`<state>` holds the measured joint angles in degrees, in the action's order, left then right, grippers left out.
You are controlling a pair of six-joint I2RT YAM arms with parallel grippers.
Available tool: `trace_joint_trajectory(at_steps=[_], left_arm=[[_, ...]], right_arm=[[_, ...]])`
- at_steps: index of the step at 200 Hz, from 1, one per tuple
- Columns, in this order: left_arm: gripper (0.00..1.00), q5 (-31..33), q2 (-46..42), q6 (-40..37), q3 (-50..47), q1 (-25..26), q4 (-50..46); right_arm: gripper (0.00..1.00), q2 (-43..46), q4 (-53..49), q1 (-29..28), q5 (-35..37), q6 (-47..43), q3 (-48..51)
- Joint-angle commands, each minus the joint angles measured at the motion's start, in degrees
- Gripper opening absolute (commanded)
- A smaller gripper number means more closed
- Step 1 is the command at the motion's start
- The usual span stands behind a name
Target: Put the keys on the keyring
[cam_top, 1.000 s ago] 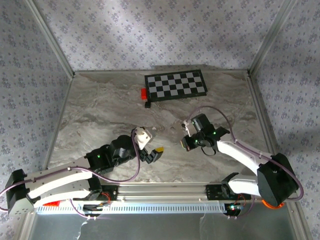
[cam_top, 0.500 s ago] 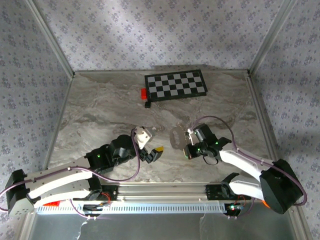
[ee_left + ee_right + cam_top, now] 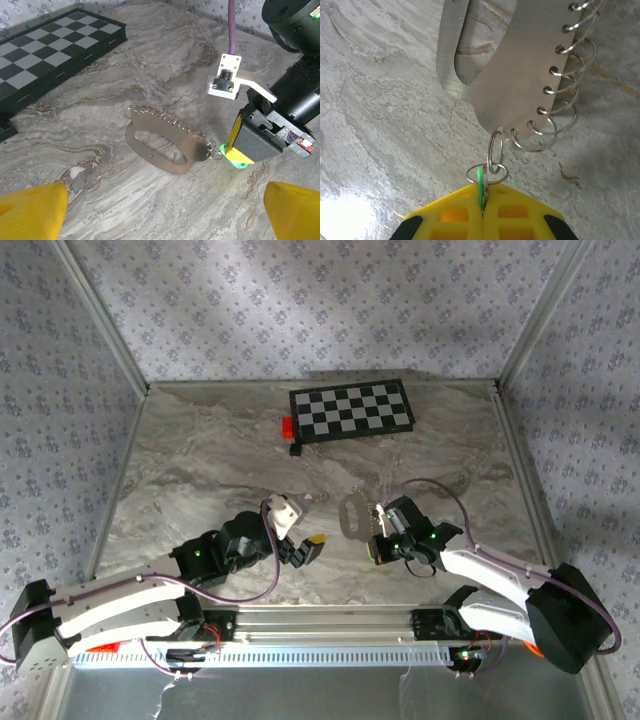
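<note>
Brushed dull-silver metal plate (image 3: 520,75), upper frame; shiny wire keyring (image 3: 495,150); matt yellow plastic claw pads (image 3: 520,206); smooth, glossy marble-look counter (image 3: 380,125).

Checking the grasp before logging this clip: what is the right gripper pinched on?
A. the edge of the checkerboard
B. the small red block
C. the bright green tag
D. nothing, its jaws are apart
C: in the right wrist view the right gripper has its yellow pads shut on the green tag, which hangs from small metal rings.
</note>
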<state>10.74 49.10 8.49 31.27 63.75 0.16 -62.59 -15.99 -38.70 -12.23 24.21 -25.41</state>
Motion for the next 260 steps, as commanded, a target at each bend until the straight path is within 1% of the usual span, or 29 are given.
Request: trace_joint_trajectory(at_steps=[1, 105, 156, 211, 260], left_arm=[[0.99, 0.6, -1.8, 1.3, -1.1, -0.4, 1.7], [0.99, 1.1, -4.3, 1.8, -3.0, -0.8, 1.9], [1.0, 1.9, -5.8, 2.3, -4.2, -1.0, 1.5], [1.0, 3.1, -7.0, 2.6, -4.3, -1.3, 0.5], [0.99, 5.5, -6.9, 4.4, -3.6, -1.7, -0.8]], right_arm=[[0.0, 1.4, 0.0, -0.8, 2.7, 2.4, 0.8], [0.0, 1.8, -0.4, -2.7, 4.7, 5.0, 1.8], [0.01, 0.3, -0.4, -2.8, 5.3, 5.0, 1.2], [0.05, 0.7, -0.9, -3.0, 5.7, 5.2, 1.2], [0.14, 2.8, -2.7, -3.1, 7.0, 5.3, 1.2]])
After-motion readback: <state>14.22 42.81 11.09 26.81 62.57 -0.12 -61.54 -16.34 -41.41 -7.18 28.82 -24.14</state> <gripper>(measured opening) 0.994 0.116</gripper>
